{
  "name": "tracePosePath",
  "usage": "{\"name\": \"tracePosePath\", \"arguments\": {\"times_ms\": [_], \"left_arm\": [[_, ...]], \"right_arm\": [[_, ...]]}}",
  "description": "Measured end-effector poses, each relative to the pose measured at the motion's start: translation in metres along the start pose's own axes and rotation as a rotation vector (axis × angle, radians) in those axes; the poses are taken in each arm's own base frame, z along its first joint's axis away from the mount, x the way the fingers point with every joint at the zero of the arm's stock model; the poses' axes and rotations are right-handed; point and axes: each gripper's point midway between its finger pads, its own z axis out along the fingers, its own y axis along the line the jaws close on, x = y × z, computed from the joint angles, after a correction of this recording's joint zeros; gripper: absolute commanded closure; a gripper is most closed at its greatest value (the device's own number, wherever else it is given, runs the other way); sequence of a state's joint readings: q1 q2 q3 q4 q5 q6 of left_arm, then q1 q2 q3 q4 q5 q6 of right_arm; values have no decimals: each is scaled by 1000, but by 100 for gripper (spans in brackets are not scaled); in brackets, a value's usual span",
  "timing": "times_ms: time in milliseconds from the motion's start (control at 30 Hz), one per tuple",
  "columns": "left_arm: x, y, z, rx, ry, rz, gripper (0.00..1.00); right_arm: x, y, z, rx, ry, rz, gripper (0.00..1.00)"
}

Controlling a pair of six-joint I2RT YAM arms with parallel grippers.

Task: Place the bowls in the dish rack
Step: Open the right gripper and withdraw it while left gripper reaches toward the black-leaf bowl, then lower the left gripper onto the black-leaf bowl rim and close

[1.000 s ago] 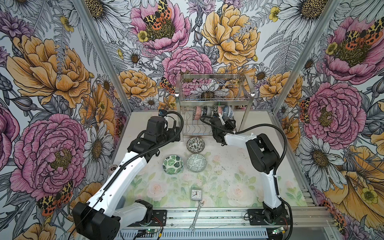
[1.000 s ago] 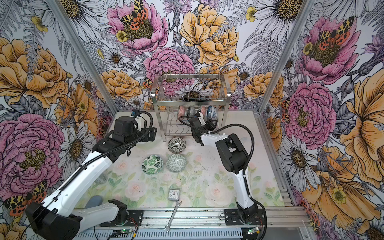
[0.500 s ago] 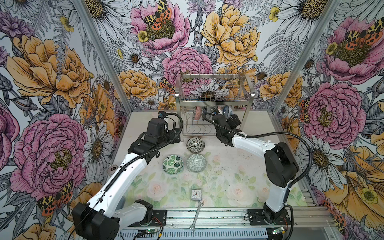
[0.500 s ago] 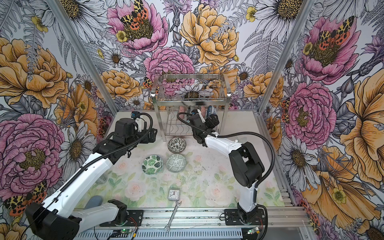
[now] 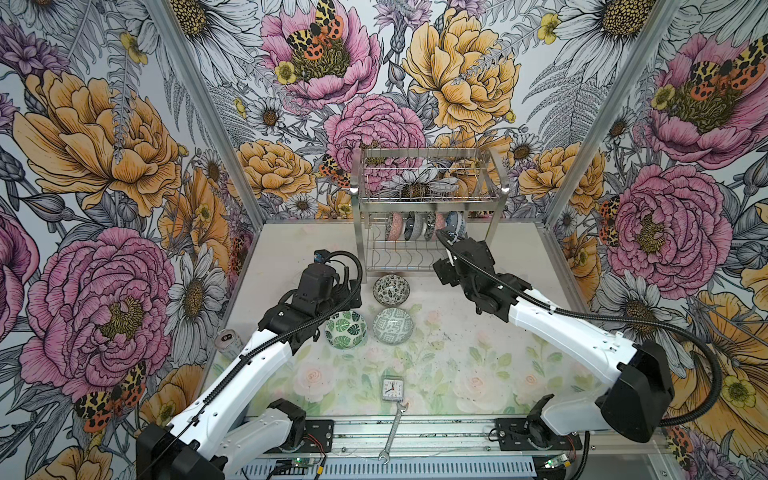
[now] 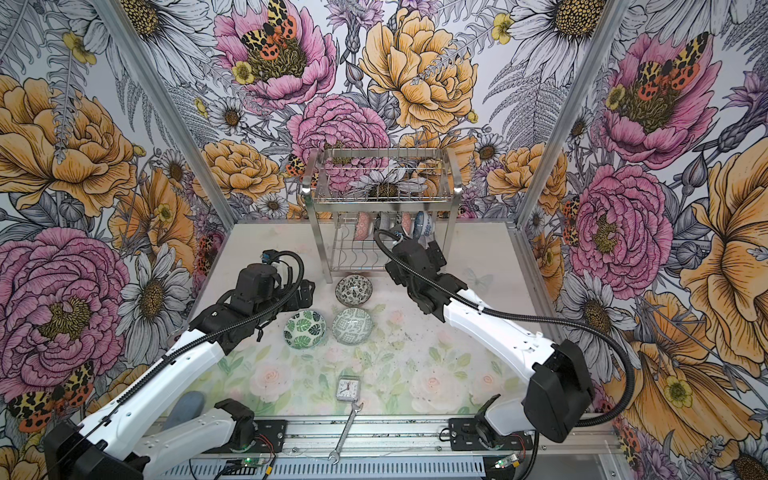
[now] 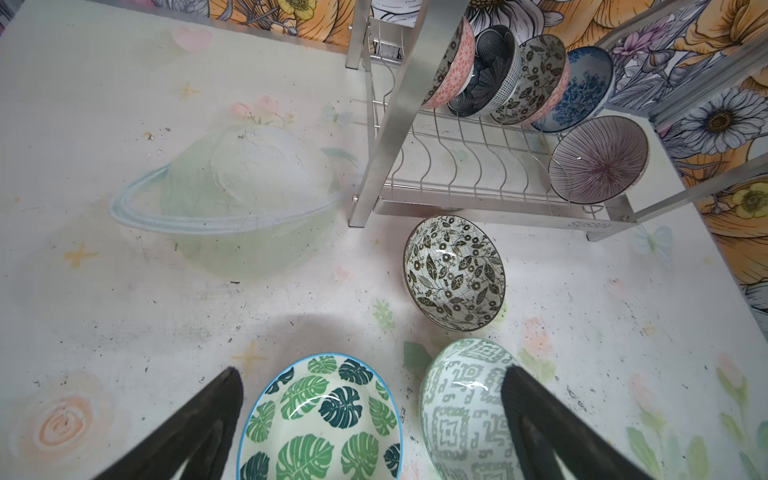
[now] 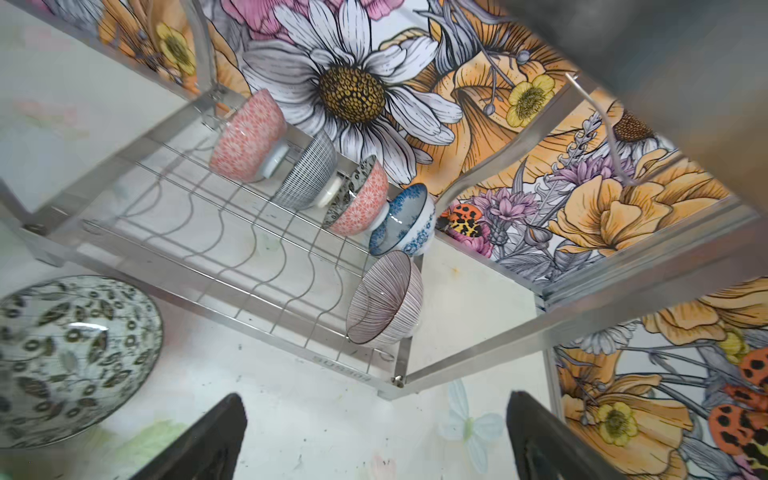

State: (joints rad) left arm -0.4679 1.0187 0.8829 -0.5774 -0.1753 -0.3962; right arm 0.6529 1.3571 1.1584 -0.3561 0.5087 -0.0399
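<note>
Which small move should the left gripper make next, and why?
Probably it should lower onto the rim of the green leaf bowl: the left gripper hangs open and empty just above that bowl, which sits upright on the table, not yet in the dish rack.

Logged a small square clock (image 5: 392, 388) lying face-up on the pastel floral mat (image 5: 478, 374). A wrench (image 5: 392, 432) lay on the clock's near side, its upper end just beside the clock and its handle across the metal rail (image 5: 449, 436). I saw a drinks can (image 5: 228, 343) well left of the clock, by the flowered wall (image 5: 104, 208).
</note>
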Motion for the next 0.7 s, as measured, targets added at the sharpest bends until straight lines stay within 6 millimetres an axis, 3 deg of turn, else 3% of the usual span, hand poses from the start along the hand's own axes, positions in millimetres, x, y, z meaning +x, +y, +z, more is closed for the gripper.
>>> {"name": "tracePosePath", "arguments": {"times_ms": [133,233,367,700], "left_arm": [[7,-2,5,-18,12,-8,1],[12,-3,11,-35,27,-13,1],[25,-6,24,-48,49,-18,1],[40,-7,64,-61,70,-38,1]], "right_arm": [[-13,-2,-27,-91,-63,86,0],[-17,-1,-34,-138,-82,121,0],[-14,-2,-32,-191,-68,168,0],[-7,-34,-26,-138,-46,323,0]]}}
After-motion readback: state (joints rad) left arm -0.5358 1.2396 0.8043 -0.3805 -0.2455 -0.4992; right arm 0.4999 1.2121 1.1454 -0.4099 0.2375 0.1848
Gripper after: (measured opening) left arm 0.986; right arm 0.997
